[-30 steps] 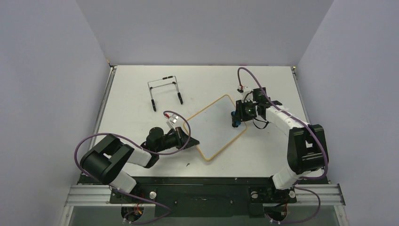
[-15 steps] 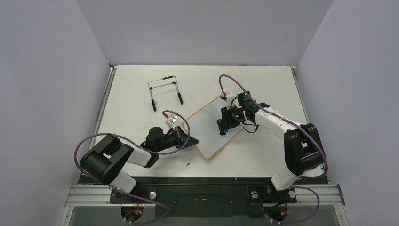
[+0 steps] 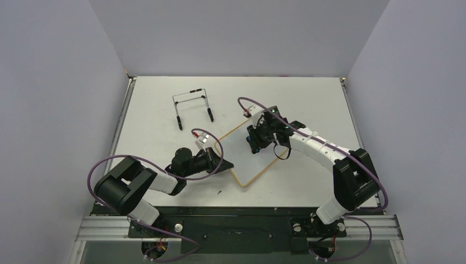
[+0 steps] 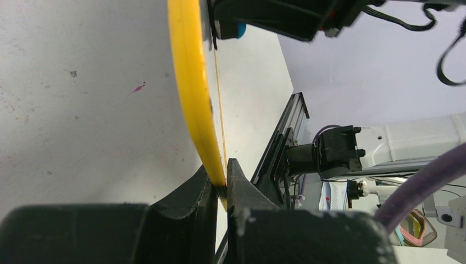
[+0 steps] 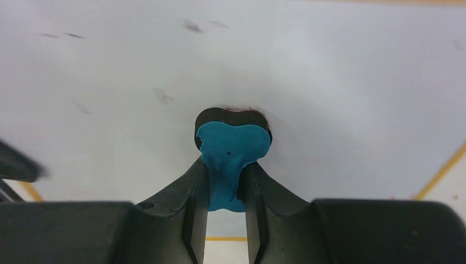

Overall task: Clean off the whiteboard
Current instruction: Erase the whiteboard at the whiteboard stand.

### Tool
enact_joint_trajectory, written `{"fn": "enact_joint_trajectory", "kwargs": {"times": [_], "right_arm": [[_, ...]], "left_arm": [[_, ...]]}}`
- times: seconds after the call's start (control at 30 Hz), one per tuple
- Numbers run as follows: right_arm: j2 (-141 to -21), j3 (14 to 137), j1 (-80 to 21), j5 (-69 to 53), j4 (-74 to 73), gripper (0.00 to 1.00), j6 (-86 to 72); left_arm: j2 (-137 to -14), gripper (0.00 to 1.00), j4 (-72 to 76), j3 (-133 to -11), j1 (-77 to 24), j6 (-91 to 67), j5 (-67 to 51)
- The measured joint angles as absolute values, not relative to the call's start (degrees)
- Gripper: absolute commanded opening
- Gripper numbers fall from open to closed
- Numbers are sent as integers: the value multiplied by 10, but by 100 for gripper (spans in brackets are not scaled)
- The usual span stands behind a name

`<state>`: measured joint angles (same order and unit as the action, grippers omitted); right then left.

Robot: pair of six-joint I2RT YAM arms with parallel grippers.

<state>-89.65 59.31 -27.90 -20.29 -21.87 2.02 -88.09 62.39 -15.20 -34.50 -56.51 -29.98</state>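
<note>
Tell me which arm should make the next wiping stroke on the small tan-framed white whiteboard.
Right. The right gripper is shut on the blue bone-shaped eraser, pressed to the tan-framed whiteboard. The left gripper is clamping the board's frame, steadying it.

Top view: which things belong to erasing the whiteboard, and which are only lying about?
In use: whiteboard; blue eraser, held in the right claw; left claw, gripping the board's edge.
Lying about: black wire stand.
</note>
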Motion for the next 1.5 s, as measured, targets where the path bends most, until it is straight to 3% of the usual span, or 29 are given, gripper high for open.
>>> {"fn": "enact_joint_trajectory", "kwargs": {"times": [0.17,0.33,0.73,1.13,1.33,1.5], "right_arm": [[-896,652,-382,-198,-228,0,51],[-893,660,-422,-208,-233,0,64],[-947,677,-266,-159,-243,0,42],[-908,637,-336,-208,-277,0,97],[-962,656,-207,-237,-288,0,92],[-960,638,-182,-236,-285,0,100]], "left_arm": [[-882,0,614,-166,-348,-565,-301],[-883,0,614,-171,-351,-565,-301],[-891,0,611,-176,-357,-581,-297],[-891,0,597,-175,-352,-594,-303],[-888,0,590,-175,-350,-603,-300],[-885,0,586,-175,-350,-611,-300]]}}
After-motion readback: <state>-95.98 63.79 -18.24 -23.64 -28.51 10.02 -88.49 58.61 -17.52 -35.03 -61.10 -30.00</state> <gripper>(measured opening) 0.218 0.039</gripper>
